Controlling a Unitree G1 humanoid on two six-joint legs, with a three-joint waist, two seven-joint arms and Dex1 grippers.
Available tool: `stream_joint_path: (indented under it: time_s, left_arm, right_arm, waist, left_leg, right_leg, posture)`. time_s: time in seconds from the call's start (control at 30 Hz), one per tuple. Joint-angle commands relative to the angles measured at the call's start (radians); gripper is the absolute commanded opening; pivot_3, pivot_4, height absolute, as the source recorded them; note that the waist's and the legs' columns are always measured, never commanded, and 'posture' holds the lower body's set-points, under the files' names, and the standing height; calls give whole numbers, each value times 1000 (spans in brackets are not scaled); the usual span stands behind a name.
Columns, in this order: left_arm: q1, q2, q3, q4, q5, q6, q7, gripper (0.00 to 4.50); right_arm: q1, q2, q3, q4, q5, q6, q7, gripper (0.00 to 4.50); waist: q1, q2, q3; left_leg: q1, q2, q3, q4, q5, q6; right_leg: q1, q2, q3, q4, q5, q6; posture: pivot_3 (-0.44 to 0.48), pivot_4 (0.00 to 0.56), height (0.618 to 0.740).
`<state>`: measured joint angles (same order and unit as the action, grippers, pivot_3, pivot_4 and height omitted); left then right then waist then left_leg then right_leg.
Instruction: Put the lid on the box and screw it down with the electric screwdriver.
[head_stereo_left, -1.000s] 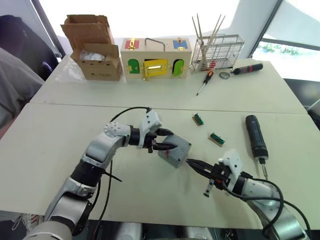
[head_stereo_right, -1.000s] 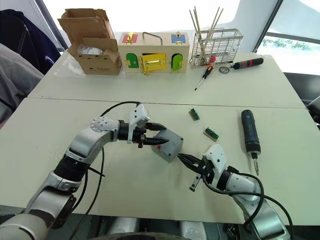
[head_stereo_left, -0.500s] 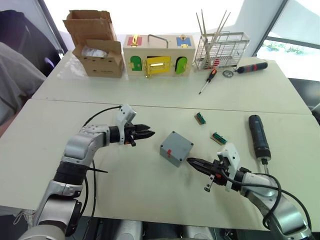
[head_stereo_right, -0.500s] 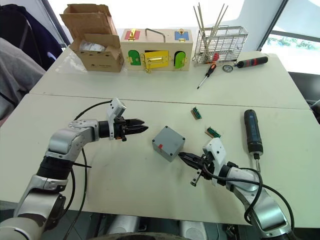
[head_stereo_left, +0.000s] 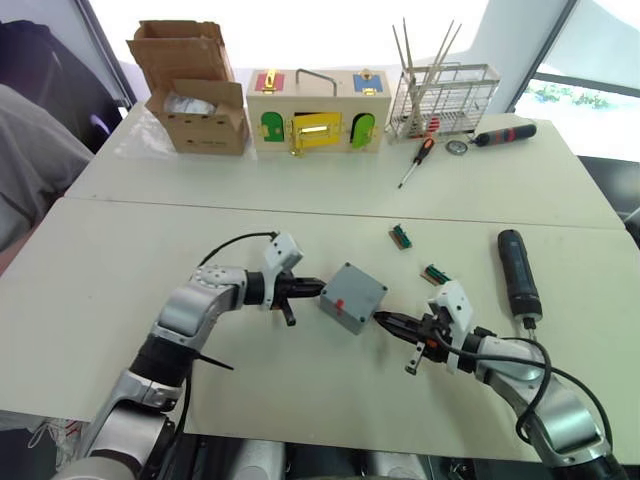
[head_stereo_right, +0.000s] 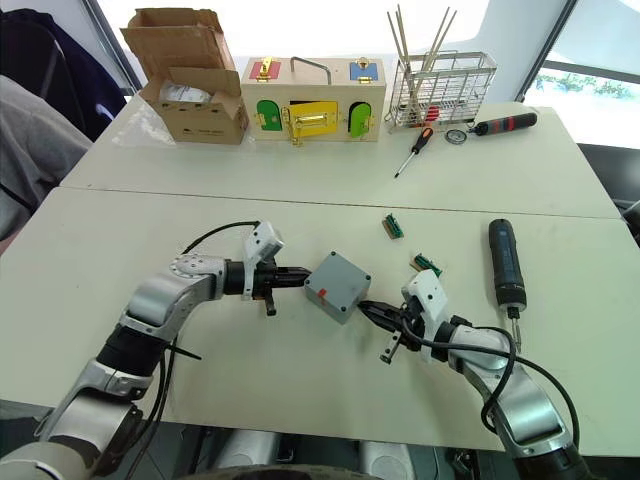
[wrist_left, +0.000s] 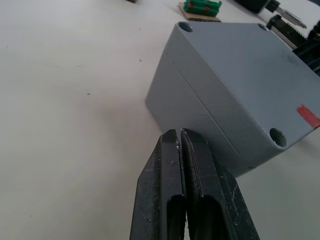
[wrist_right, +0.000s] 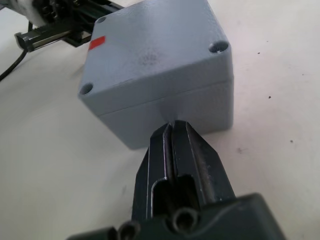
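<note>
The grey box (head_stereo_left: 352, 297) stands mid-table with the lid (wrist_right: 150, 55) sitting on top of it; a seam runs round under the lid, which has corner holes and a red mark. My left gripper (head_stereo_left: 318, 290) is shut and empty, its tips (wrist_left: 179, 134) against the box's left side wall. From the other side my right gripper (head_stereo_left: 382, 319) is shut too, tips (wrist_right: 176, 124) at the near-right wall. The electric screwdriver (head_stereo_left: 515, 270), thick and black, lies flat on the table to the right, beyond my right arm.
Two small green parts (head_stereo_left: 400, 236) (head_stereo_left: 436, 275) lie behind and right of the box. Along the far edge stand a cardboard box (head_stereo_left: 190, 90), a wooden latch box (head_stereo_left: 315, 112), a wire rack (head_stereo_left: 445, 100), an orange-handled screwdriver (head_stereo_left: 413, 162) and a red-and-black tool (head_stereo_left: 502, 133).
My left gripper was open at the box, pulled away left while closing, and has come back shut against the box's left side. The right gripper edged closer to the box.
</note>
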<state>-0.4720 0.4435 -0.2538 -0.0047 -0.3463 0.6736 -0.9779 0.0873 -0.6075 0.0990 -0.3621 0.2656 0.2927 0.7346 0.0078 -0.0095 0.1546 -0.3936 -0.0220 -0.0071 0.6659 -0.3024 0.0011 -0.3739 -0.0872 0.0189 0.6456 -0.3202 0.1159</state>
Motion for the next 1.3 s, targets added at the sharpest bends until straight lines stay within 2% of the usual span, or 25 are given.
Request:
stream_joint_path:
  time_s: [0.03, 0.17, 0.43, 0.7, 1.3]
  left_arm:
    - [36, 10, -28, -114, -51, 47, -42, 77]
    - [61, 14, -19, -144, -47, 67, -18, 77]
    - [34, -32, 42, -46, -2, 13, 90, 77]
    - [39, -47, 38, -53, -3, 4, 97, 77]
    - [67, -15, 52, -105, -26, 48, 84, 77]
  right_arm:
    - [-39, 12, 1, 11, -16, -48, 9, 0]
    - [-67, 25, 7, 33, -20, -62, 18, 0]
    - [-107, 75, 49, 53, -37, -56, 25, 0]
    - [-120, 80, 49, 78, -52, -66, 36, 0]
    - [-145, 100, 26, 109, -76, -88, 4, 0]
  waist:
    - [-2, 0, 0]
    - [0, 0, 0]
    - [-1, 1, 0]
    - [-1, 1, 0]
    - [-2, 1, 0]
  left_leg:
    - [0, 0, 0, 0, 0, 0]
    - [0, 0, 0, 0, 0, 0]
    - [0, 0, 0, 0, 0, -1]
    - [0, 0, 0, 0, 2, -2]
    - [0, 0, 0, 0, 2, -3]
  right_leg:
    - [0, 0, 0, 0, 0, 0]
    - [0, 0, 0, 0, 0, 0]
    - [0, 0, 0, 1, 0, 0]
    - [0, 1, 0, 1, 0, 0]
    - [0, 1, 0, 2, 0, 0]
  posture:
    - [0, 150, 740]
    - [0, 150, 740]
    - [0, 150, 740]
    - [0, 150, 740]
    - [0, 150, 740]
